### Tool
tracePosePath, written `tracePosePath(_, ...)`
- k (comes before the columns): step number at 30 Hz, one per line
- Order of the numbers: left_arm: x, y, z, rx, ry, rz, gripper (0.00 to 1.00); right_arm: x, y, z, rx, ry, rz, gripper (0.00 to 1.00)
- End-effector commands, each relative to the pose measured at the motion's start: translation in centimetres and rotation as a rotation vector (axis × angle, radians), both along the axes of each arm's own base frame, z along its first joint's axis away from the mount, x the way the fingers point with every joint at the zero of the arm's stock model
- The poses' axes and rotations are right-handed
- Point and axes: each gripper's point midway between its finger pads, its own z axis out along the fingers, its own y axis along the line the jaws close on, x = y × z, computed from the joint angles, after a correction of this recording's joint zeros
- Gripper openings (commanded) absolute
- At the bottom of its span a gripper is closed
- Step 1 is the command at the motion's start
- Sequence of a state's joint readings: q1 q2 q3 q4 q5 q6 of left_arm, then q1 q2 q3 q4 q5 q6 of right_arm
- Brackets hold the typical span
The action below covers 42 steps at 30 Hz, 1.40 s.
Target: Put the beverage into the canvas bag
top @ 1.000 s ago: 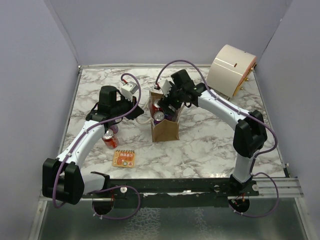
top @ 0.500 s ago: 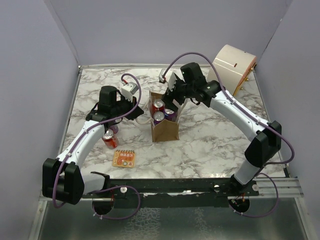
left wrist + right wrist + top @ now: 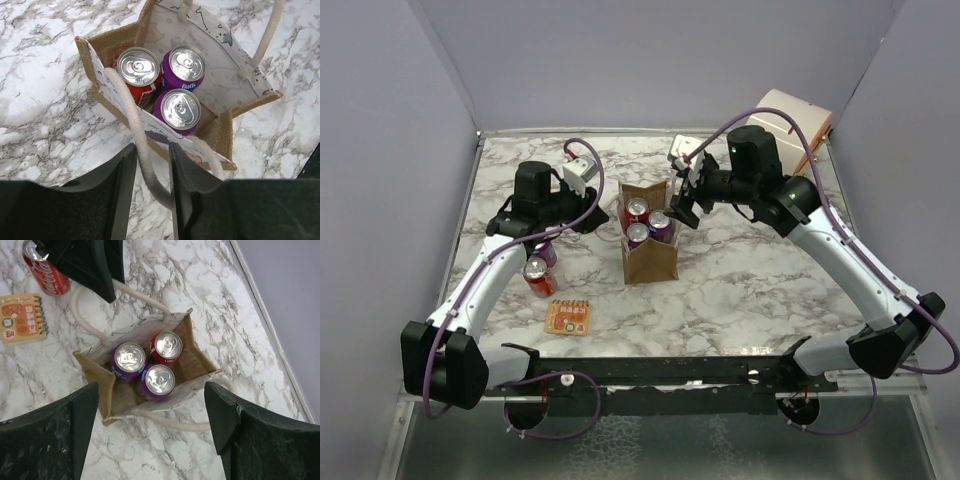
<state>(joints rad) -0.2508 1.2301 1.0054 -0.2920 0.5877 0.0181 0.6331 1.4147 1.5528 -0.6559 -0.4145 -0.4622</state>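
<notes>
The tan canvas bag [image 3: 650, 262] stands upright mid-table. It holds a red cola can [image 3: 139, 67] and two purple Fanta cans [image 3: 186, 63] [image 3: 180, 109], also seen in the right wrist view [image 3: 159, 379]. My left gripper [image 3: 598, 220] [image 3: 151, 147] is at the bag's left side, its jaws opening round one cream loop handle [image 3: 142, 150]. My right gripper [image 3: 685, 205] [image 3: 151, 386] hangs wide open and empty above the bag's right side. The other handle [image 3: 170, 420] stands up from the bag's right side.
A red Coca-Cola can [image 3: 538, 278] [image 3: 42, 270] stands left of the bag under my left arm, with a purple can [image 3: 548, 256] just behind it. An orange notebook [image 3: 568, 316] lies near the front. A large cream drum container [image 3: 790, 110] sits at the back right corner.
My right gripper has risen out of the bag and drawn back to the right, open, leaving a purple can inside. My left gripper has begun to let go of the handle.
</notes>
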Motion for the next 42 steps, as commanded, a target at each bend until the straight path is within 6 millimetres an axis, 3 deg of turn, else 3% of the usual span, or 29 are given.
tracePosePath(1,-1.5,-0.4,2.0,0.009,-0.060,-0.094,0.40,-0.4,-1.6,-0.2,-0.010,-0.042,-0.013,0.85)
tracePosePath(6,-2.5,0.2,3.4,0.046,-0.121,-0.118,0.57,0.3,-3.8,0.7,0.061,-0.035,-0.058,0.86)
tracePosePath(11,-2.5,2.3,4.2,0.145,-0.170,-0.067,0.80,1.9,-7.9,2.4,0.148,-0.035,-0.155,0.87)
tracePosePath(16,-2.2,5.3,4.2,0.290,-0.220,0.005,0.85,3.2,-12.1,3.2,0.173,-0.078,-0.286,0.88)
tracePosePath(21,-2.2,7.9,4.4,0.363,-0.247,0.066,0.86,3.9,-14.8,3.9,0.138,-0.148,-0.392,0.89)
tracePosePath(28,-2.6,11.0,3.1,0.507,-0.179,0.136,0.87,4.5,-15.9,3.9,0.131,-0.167,-0.449,0.91)
tracePosePath(34,-5.0,12.4,1.1,0.558,-0.035,0.162,0.90,5.6,-15.4,0.8,0.123,-0.138,-0.438,0.93)
tracePosePath(39,-7.0,14.3,-1.6,0.664,0.079,0.166,0.91,6.0,-15.0,-2.1,0.126,-0.115,-0.423,0.94)
tracePosePath(42,-7.8,14.9,-3.2,0.690,0.147,0.151,0.92,6.0,-15.1,-2.9,0.121,-0.106,-0.429,0.97)
